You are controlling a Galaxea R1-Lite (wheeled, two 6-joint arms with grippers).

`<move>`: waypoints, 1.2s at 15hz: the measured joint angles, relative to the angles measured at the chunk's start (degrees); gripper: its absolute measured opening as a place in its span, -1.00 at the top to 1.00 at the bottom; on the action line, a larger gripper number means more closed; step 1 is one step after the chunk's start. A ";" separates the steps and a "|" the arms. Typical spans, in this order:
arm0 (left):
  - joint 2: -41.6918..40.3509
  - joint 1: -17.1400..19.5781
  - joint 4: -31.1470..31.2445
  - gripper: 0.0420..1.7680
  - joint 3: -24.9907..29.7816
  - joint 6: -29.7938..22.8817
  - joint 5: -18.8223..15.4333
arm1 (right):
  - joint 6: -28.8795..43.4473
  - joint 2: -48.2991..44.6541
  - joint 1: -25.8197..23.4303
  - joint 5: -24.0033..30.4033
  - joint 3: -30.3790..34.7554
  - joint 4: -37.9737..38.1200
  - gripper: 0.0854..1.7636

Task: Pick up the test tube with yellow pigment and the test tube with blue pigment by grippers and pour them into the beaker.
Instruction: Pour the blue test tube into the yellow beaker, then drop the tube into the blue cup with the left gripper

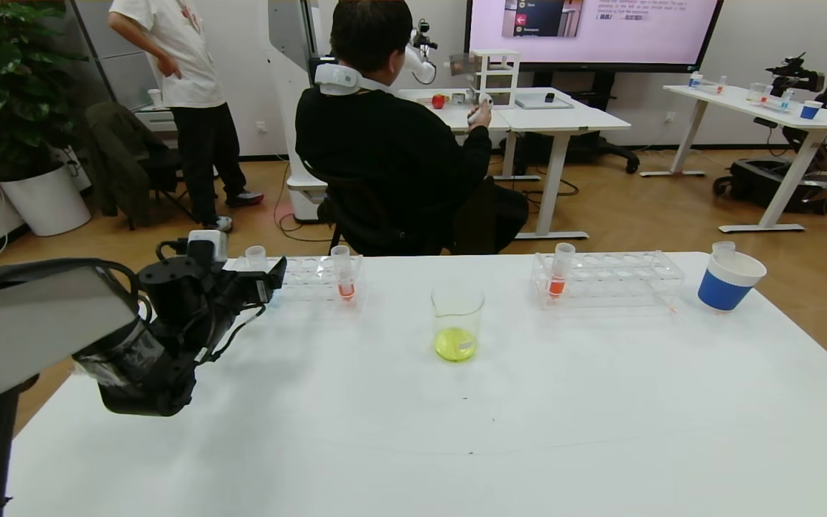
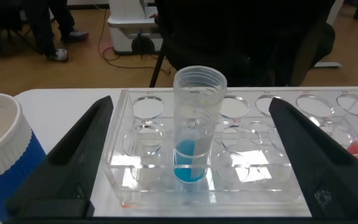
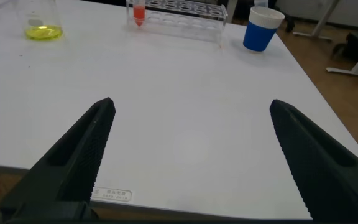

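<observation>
Yellow-green liquid is sitting in the beaker at the middle of the white table. The test tube with blue pigment is standing upright in the left clear rack, and it is being straddled by the spread, released fingers of the left gripper at the table's far left. A blue-and-white cup is standing just beside that rack. The right gripper is being held wide open, grasping nothing, above the table's near right edge.

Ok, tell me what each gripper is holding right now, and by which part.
Nothing is held. The left gripper is open around the test tube with blue pigment in its rack; the right gripper is open over the table.
</observation>
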 joint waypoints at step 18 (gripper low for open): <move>4.79 -0.91 1.60 -0.10 -8.01 -0.24 4.00 | 0.00 0.00 -0.02 0.00 0.00 0.00 -0.97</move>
